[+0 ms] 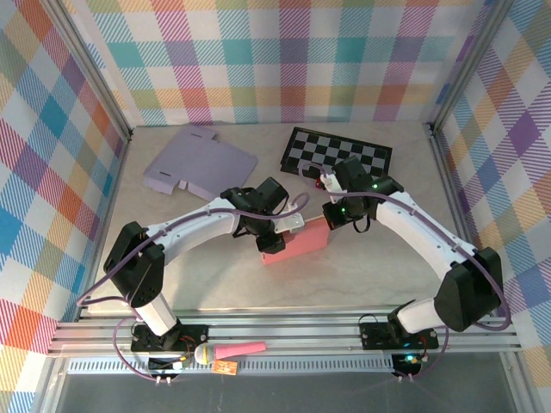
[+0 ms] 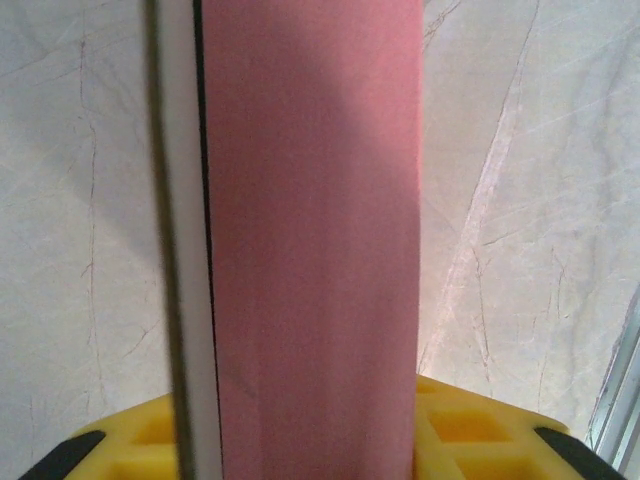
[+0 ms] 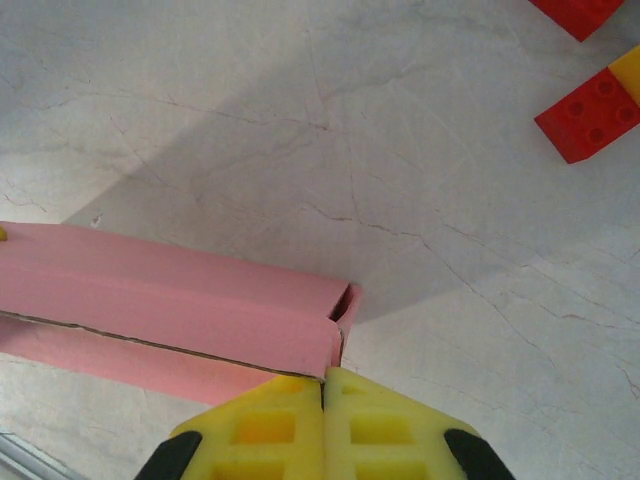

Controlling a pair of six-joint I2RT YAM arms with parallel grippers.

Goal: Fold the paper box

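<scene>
We judge the pink paper box, lying mid-surface, to be folded into a rectangular tube. Its right end looks open, so flaps probably remain. The left jaws are opening at its left end, and the right jaws are closed at its right corner. Around it we see a pale marbled surface, plaid walls and a flat lilac blank.

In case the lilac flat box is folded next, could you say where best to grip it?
Probably its right corner, coming low from the right: the lilac flat box lies flat on the table, so only a thin edge offers, and that corner juts free.
</scene>
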